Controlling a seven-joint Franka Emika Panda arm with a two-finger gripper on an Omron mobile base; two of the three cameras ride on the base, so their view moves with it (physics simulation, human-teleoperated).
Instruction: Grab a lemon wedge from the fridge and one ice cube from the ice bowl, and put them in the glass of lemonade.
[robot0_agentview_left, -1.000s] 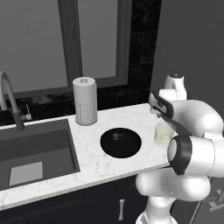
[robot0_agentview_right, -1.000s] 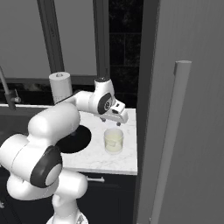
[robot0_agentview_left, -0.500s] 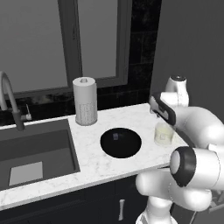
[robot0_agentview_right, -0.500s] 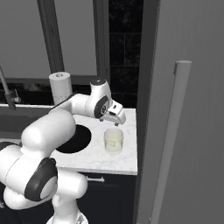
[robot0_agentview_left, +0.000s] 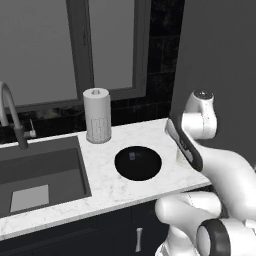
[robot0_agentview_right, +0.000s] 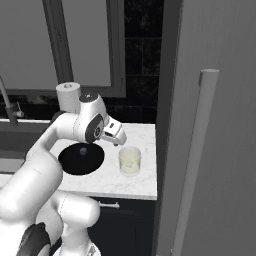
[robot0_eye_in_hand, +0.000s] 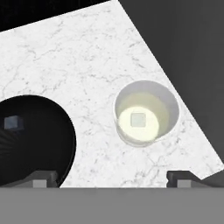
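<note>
The glass of lemonade (robot0_eye_in_hand: 146, 113) stands on the white marble counter, directly below my open gripper (robot0_eye_in_hand: 111, 179), and a small pale cube (robot0_eye_in_hand: 138, 119) lies in its liquid. Nothing is between the fingertips (robot0_eye_in_hand: 41, 178), which stand wide apart. The black ice bowl (robot0_eye_in_hand: 30, 140) sits just left of the glass with one ice cube (robot0_eye_in_hand: 12, 123) in it. From the right base view, the gripper (robot0_agentview_right: 117, 138) hovers above and slightly left of the glass (robot0_agentview_right: 130, 160), beside the bowl (robot0_agentview_right: 81, 159). The grey fridge (robot0_agentview_right: 210, 125) is shut. The lemon wedge is out of view.
A white paper-towel roll (robot0_agentview_left: 97, 116) stands behind the bowl (robot0_agentview_left: 138, 162). A dark sink (robot0_agentview_left: 40, 172) with a faucet (robot0_agentview_left: 12, 115) takes the counter's left. The fridge's bar handle (robot0_agentview_right: 197, 150) rises close to the counter's right edge.
The arm has changed its pose. The hand stays above the glass and has shifted slightly toward the bowl.
</note>
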